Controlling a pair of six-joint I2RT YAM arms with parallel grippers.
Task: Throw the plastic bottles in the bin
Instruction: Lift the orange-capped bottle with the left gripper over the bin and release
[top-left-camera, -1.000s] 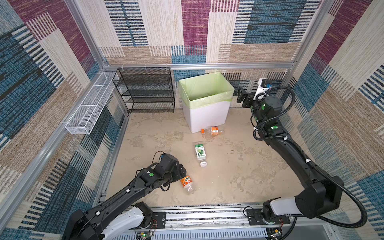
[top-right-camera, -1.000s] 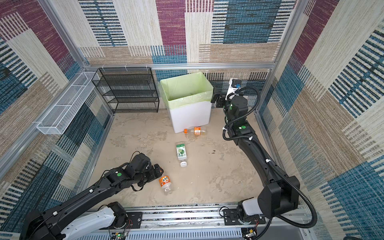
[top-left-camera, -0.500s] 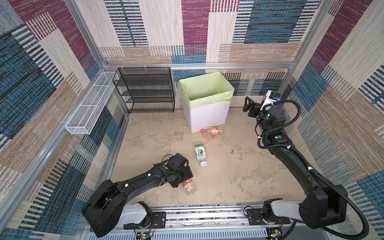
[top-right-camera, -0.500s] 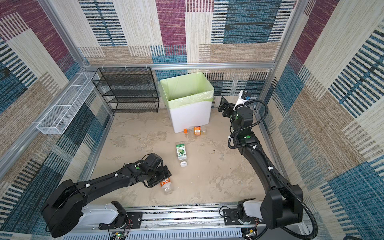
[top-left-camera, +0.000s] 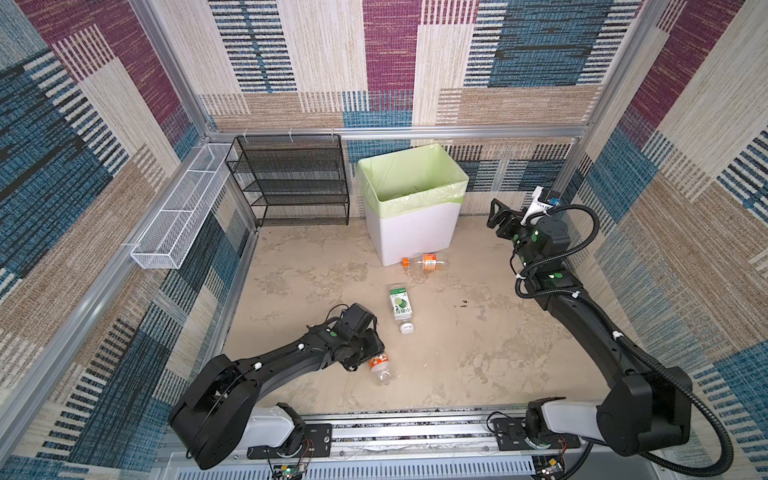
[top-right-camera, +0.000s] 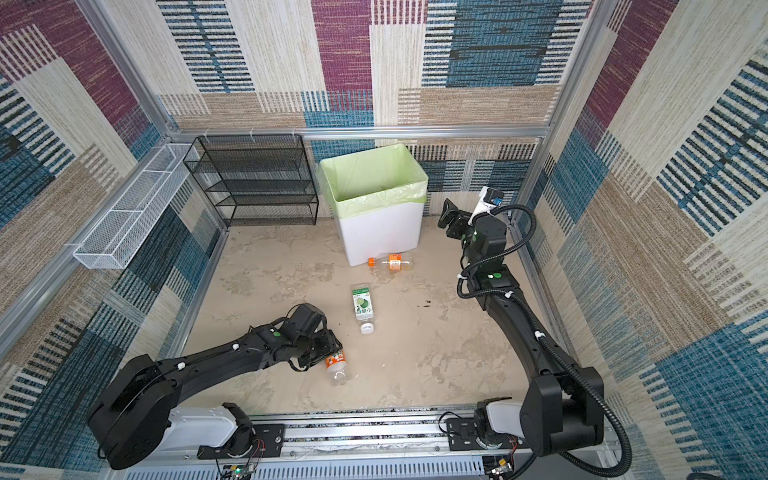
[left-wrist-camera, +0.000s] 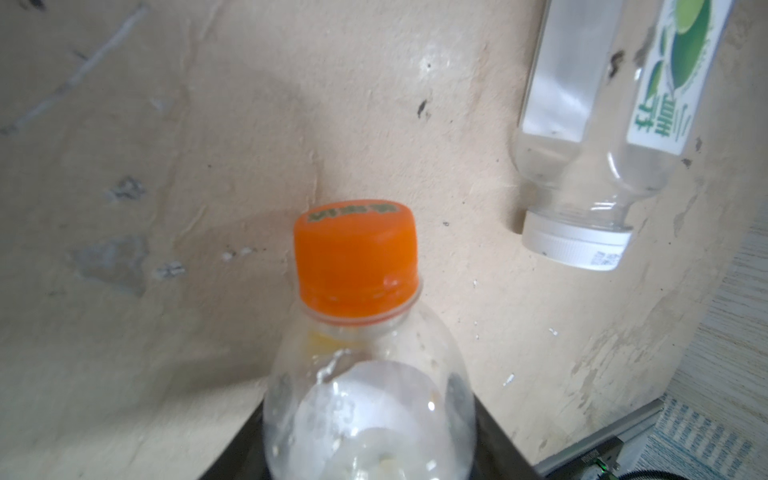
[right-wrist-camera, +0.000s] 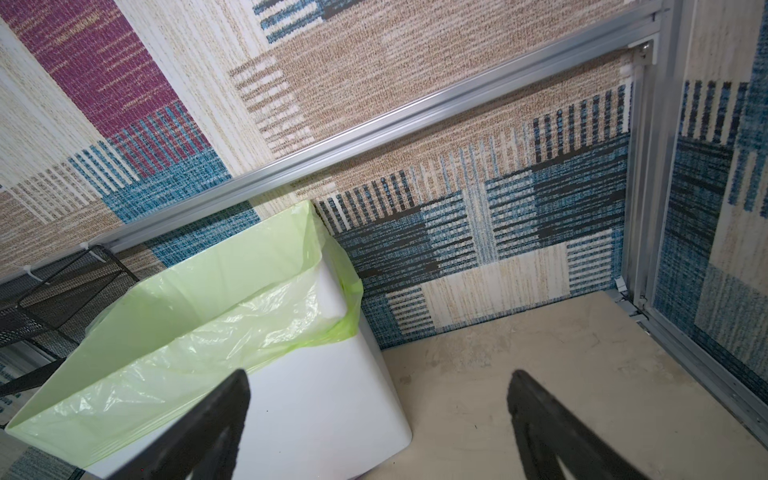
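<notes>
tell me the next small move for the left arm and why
Probably close the left gripper firmly on the front orange-capped bottle before lifting. The left wrist view shows that bottle right at the gripper, cap pointing away; in a top view it lies on the floor, apart from the bin. No firm grip shows.

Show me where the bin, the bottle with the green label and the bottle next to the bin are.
bin (top-left-camera: 411, 232): in a top view, on its white front wall.
green-label bottle (top-left-camera: 400, 303): in a top view, on its label.
bottle by the bin (top-left-camera: 430, 262): in a top view, on its orange label.
</notes>
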